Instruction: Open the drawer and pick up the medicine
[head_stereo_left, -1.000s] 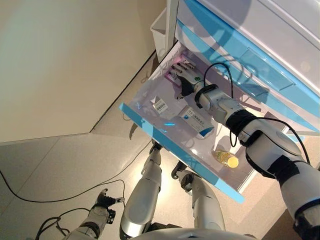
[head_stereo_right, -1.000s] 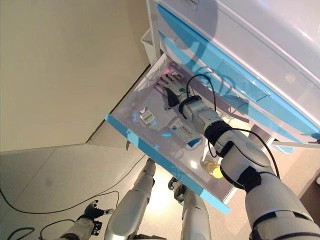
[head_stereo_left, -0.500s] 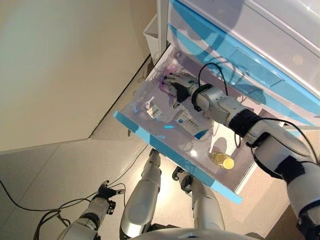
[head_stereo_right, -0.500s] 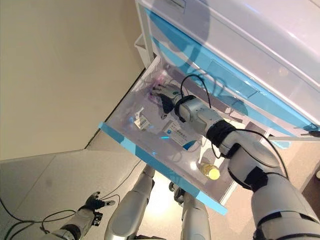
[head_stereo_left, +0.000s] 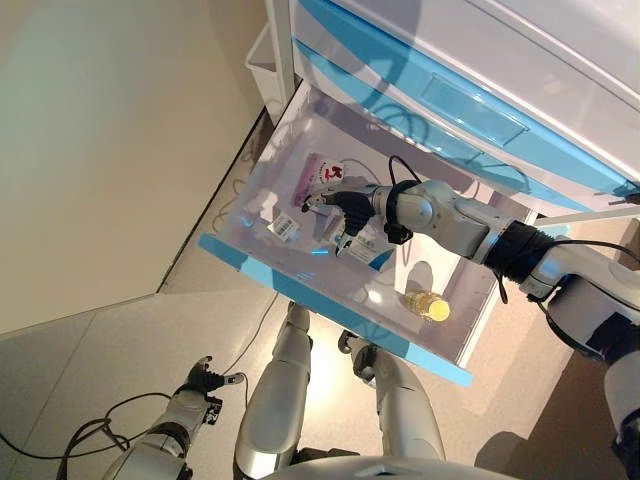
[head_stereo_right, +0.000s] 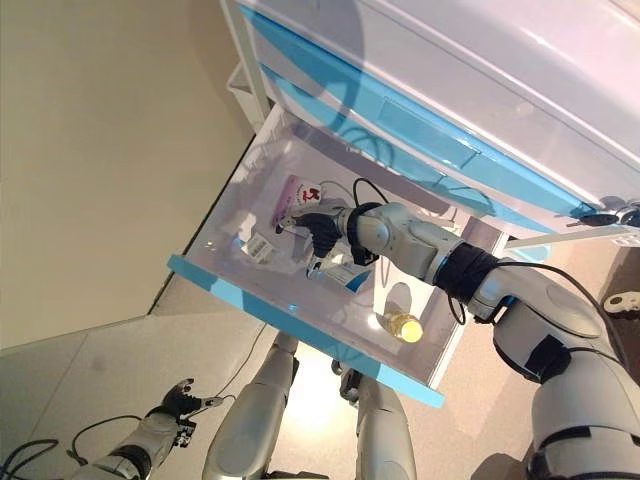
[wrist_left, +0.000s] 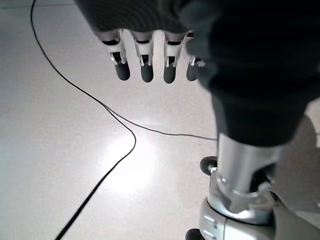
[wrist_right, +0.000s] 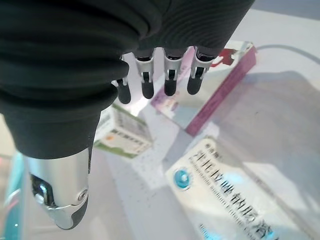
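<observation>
The drawer (head_stereo_left: 300, 290), clear-walled with a blue front, stands pulled out. In it lie a pink box (head_stereo_left: 312, 172), a small white box with a barcode (head_stereo_left: 283, 225), a white-and-blue medicine box (head_stereo_left: 368, 247) and a yellow-capped bottle (head_stereo_left: 428, 305). My right hand (head_stereo_left: 340, 205) hovers inside the drawer between the pink box (wrist_right: 225, 75) and the white-and-blue box (wrist_right: 225, 200). It is open and holds nothing, its fingers (wrist_right: 170, 80) hanging over the pink box's near edge. My left hand (head_stereo_left: 200, 382) hangs low by the floor, with its fingers (wrist_left: 145, 65) relaxed and empty.
Above the open drawer the cabinet's other blue-fronted drawers (head_stereo_left: 470, 110) are shut. A white bin (head_stereo_left: 262, 60) stands beside the cabinet at the back left. A beige wall runs along the left.
The camera has shifted. My right hand has drawn back off the pink box towards the drawer's middle, leaving that box mostly uncovered. The left hand still hangs low.
</observation>
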